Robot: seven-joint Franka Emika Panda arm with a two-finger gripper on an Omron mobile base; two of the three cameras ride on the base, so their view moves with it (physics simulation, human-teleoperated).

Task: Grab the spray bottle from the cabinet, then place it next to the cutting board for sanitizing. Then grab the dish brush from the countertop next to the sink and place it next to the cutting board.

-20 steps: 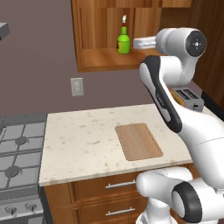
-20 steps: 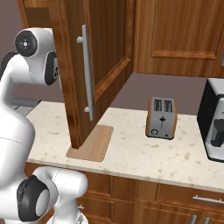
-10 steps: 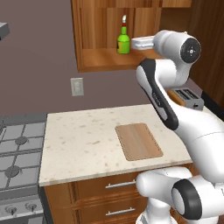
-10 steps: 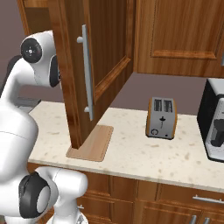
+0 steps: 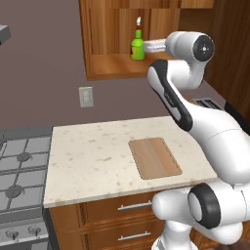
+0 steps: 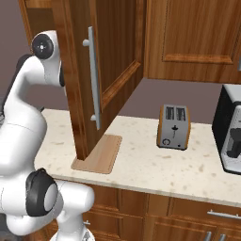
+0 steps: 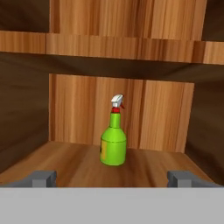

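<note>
The green spray bottle (image 5: 137, 46) stands upright on the shelf of the open wooden cabinet (image 5: 112, 66). My gripper (image 5: 148, 46) is level with it, just to its right and apart from it. In the hand view the spray bottle (image 7: 113, 146) is centred ahead on the cabinet shelf (image 7: 65, 164), beyond my gripper (image 7: 113, 178), which is open with nothing between its fingertips (image 7: 42, 177). The cutting board (image 5: 155, 157) lies flat on the speckled countertop (image 5: 93, 156); the cutting board (image 6: 100, 154) sits under the open door. The dish brush and the sink are out of view.
The open cabinet door (image 6: 94, 70) with its long metal handle hangs over the counter beside my arm. A toaster (image 6: 173, 127) and a dark coffee machine (image 6: 230, 136) stand further right. A gas stove (image 5: 19, 166) adjoins the counter's left end.
My hand has moved left into the cabinet, closer to the spray bottle. The gripper has stayed open and the bottle has not moved.
</note>
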